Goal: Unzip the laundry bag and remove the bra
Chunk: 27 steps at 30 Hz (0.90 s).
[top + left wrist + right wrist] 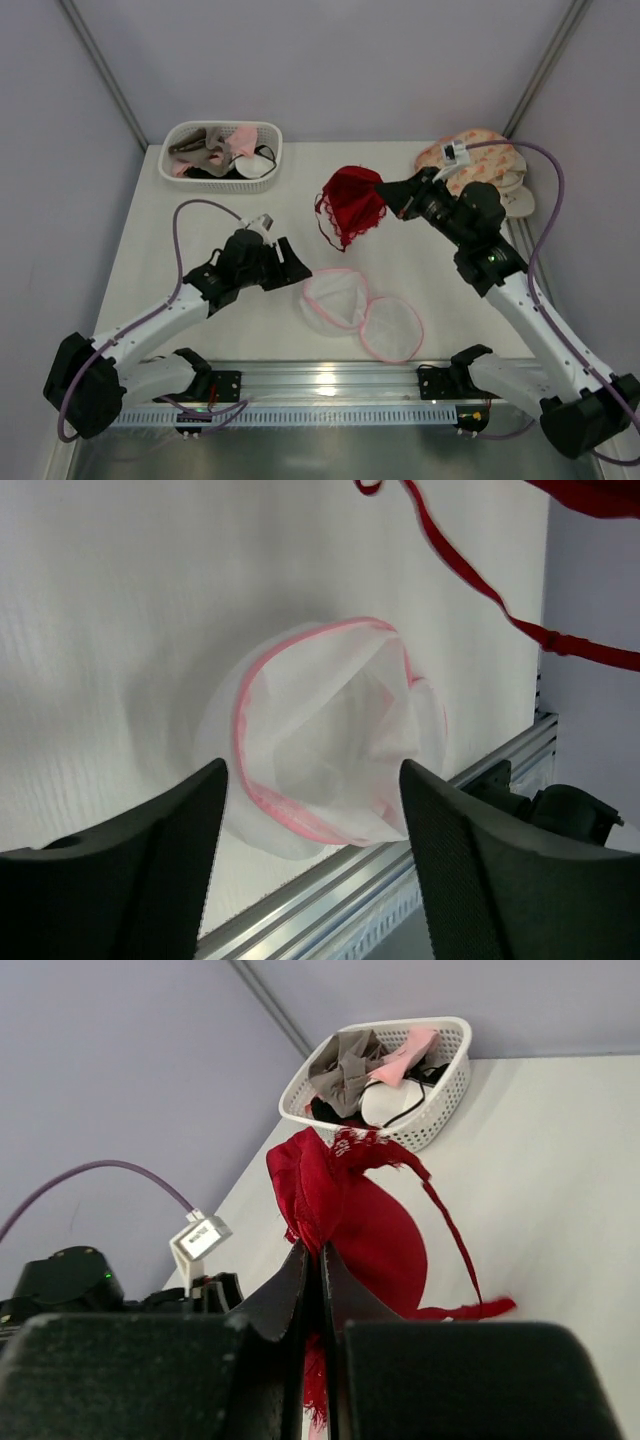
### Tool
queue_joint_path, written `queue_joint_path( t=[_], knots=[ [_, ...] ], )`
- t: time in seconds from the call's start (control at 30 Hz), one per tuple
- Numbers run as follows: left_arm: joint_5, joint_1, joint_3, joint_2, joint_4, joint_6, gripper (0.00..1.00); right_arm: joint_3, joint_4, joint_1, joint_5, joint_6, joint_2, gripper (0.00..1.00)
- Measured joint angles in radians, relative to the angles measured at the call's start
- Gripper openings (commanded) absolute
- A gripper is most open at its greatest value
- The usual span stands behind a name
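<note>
The laundry bag (pixel 358 312), a round white mesh pouch with a pink zipper rim, lies open like a clamshell near the table's front edge. It also shows in the left wrist view (pixel 325 745), and looks empty. My right gripper (pixel 388 190) is shut on the red bra (pixel 350 204) and holds it above the table's middle, its straps hanging down. In the right wrist view the bra (pixel 350 1215) is pinched between the fingers (pixel 320 1260). My left gripper (pixel 290 265) is open and empty, just left of the bag (pixel 310 810).
A white basket (pixel 222 152) with several garments stands at the back left, also in the right wrist view (pixel 385 1075). A peach patterned fabric piece (pixel 478 160) lies at the back right. A metal rail (pixel 330 385) runs along the near edge.
</note>
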Motion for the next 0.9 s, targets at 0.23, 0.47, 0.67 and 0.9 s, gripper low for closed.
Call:
queue_joint_path(
  t=[0.23,0.47,0.67,0.9],
  knots=[
    [-0.101,0.000,0.075,-0.094,-0.060,0.005,1.00,0.296,-0.040,0.006,-0.186,-0.102,0.364,0.04],
    [-0.182,0.005,0.073,-0.256,-0.054,0.075,0.99,0.516,-0.156,0.043,-0.316,-0.198,0.576,0.04],
    [-0.221,0.011,0.073,-0.356,-0.027,0.261,0.99,0.557,-0.325,0.079,-0.391,-0.317,0.589,0.04],
    [-0.114,0.013,0.074,-0.340,0.044,0.409,0.99,0.508,-0.498,0.136,-0.505,-0.461,0.512,0.04]
  ],
)
